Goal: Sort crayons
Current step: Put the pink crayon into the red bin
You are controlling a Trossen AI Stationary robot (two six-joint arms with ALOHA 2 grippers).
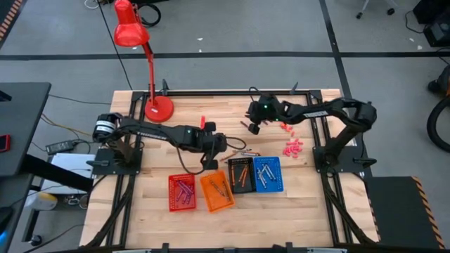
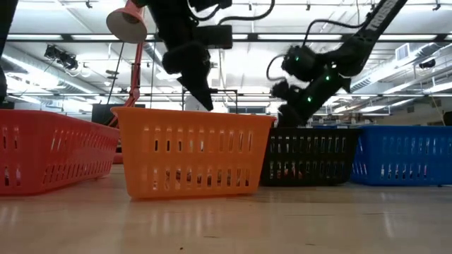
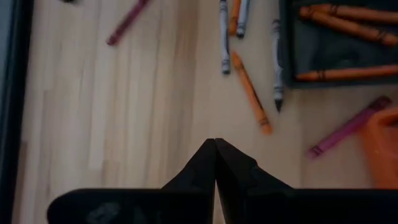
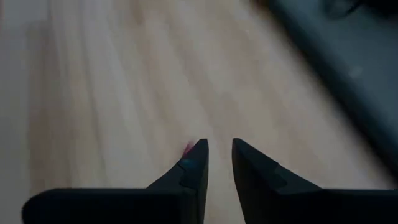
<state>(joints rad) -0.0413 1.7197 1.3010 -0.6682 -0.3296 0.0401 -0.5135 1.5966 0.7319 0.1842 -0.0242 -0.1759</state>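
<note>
Loose crayons lie flat on the wooden table [image 1: 155, 140] behind the baskets: two orange ones [image 3: 252, 93], three grey ones [image 3: 224, 37], and magenta ones [image 3: 348, 127]. My left gripper [image 3: 215, 144] hangs shut well above the wood, holding nothing; in the high view it [image 1: 211, 161] is behind the orange basket [image 1: 216, 191]. My right gripper [image 4: 221, 148] stands open over bare wood farther back [image 1: 252, 126]. Nothing is between its fingers, and a magenta speck [image 4: 188, 148] shows beside one fingertip.
Red [image 1: 181, 192], orange, black [image 1: 240, 174] and blue [image 1: 267, 173] baskets stand in a row toward the near edge, each holding crayons. A pile of pink pieces [image 1: 292, 146] lies at the right. A red desk lamp [image 1: 156, 107] stands at the far left.
</note>
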